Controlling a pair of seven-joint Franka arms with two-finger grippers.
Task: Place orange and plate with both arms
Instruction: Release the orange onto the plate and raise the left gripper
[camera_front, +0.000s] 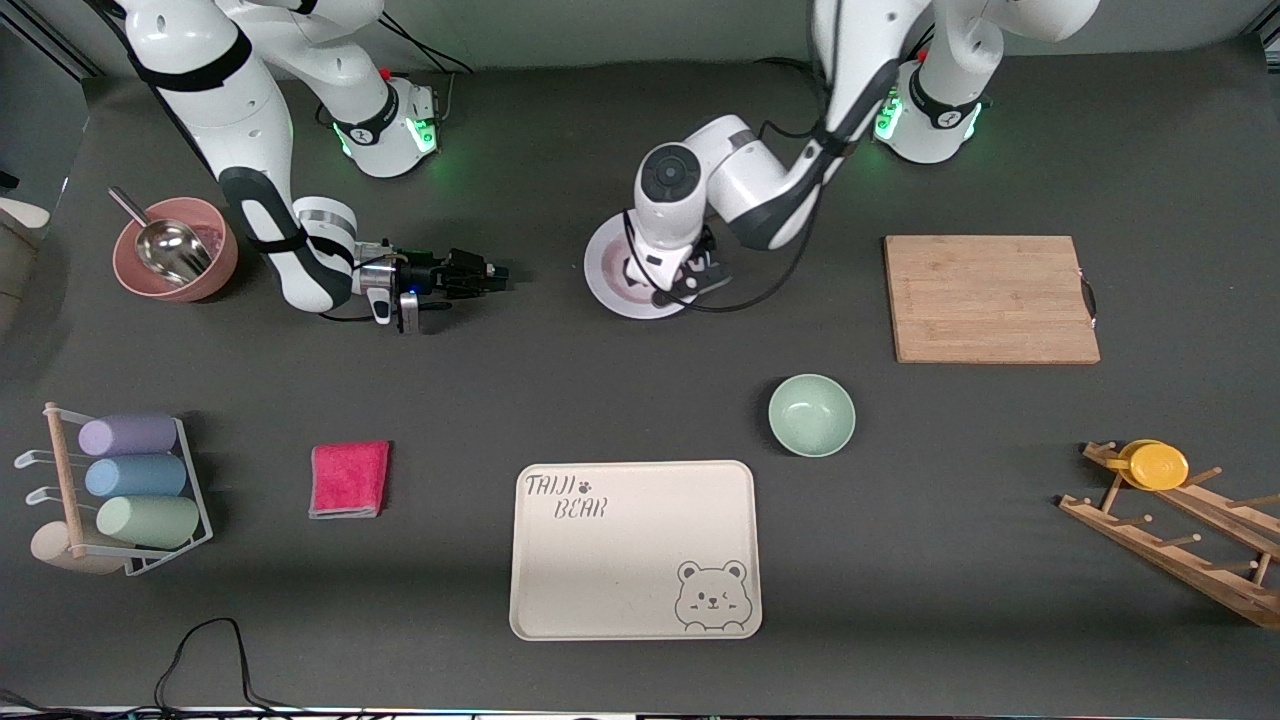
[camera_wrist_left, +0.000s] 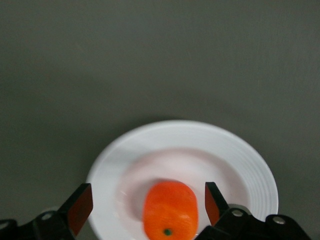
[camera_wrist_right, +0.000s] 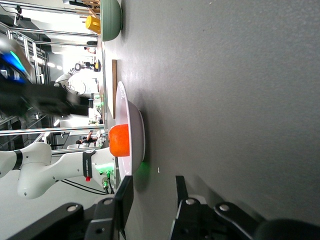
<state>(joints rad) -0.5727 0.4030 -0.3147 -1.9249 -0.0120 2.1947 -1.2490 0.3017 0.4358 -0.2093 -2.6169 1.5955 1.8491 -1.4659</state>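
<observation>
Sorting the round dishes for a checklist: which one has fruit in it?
The white plate under the left gripper, holding the orange. The pink bowl holds only a metal scoop, and the pale green bowl is empty.

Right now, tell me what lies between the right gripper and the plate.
Nothing visible: only bare tabletop separates the right gripper, low over the table, from the plate. The orange sits in the plate, with the left gripper open over it.
</observation>
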